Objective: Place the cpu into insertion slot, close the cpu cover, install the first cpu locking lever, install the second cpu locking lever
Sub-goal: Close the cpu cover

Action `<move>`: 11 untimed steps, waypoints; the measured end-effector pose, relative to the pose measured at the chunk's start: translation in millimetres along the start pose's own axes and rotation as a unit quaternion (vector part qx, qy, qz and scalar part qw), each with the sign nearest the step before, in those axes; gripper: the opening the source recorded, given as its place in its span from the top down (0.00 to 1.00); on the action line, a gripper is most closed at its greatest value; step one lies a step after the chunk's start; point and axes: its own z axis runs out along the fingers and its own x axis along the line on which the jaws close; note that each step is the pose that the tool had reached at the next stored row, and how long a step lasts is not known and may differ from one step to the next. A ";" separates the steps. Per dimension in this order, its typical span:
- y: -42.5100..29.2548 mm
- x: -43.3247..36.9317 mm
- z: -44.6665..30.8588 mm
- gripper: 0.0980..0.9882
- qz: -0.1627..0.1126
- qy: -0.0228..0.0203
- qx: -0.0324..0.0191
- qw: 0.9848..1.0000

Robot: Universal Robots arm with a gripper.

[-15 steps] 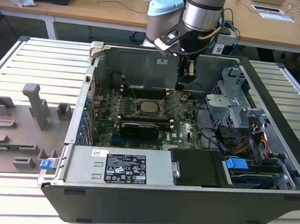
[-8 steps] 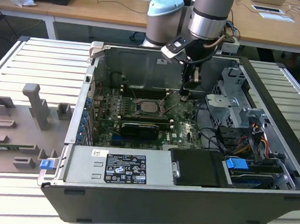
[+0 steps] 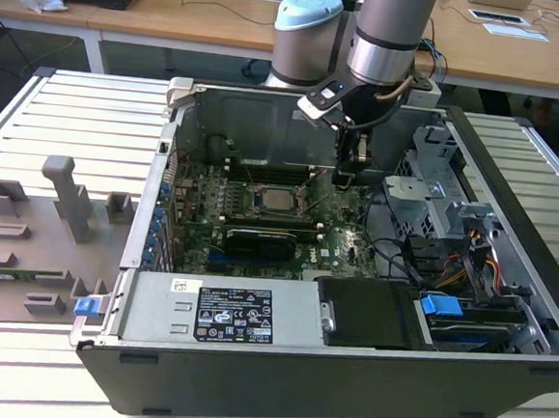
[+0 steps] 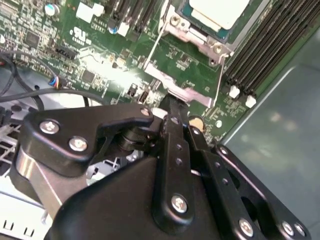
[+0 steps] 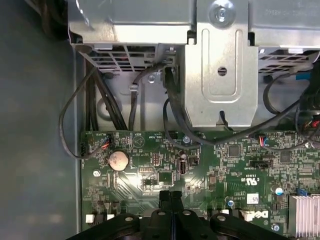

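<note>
Silvery cpu [image 3: 277, 201] sits in the insertion slot [image 3: 253, 200], near but apart from the closed-together fingers [image 5: 164, 200].

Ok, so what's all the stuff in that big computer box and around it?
computer case: one, dark grey, open, on the table
table: one, silvery slats, under everything
motherboard: one, green, inside the case
cpu: one, silvery, at the motherboard's middle
cpu cover: one, metal frame, around the cpu
coin battery: one, round, on the motherboard
power supply: one, silver with a white label, along the case's near edge
blue tabs: two, at the case's near side
fixture tray: one, grey, at the exterior view's left
gripper: one, black, fingers together, close over the motherboard
arm: one, silver, above the case
</note>
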 end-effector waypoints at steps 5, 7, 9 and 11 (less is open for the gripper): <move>-4.0 0.0 0.3 0.99 0.000 0.000 0.000 1.000; -4.8 0.0 0.5 0.99 0.000 0.000 0.000 1.000; -6.0 0.0 0.8 0.99 0.000 0.000 0.000 1.000; -8.1 0.0 1.1 0.99 0.000 0.000 0.000 1.000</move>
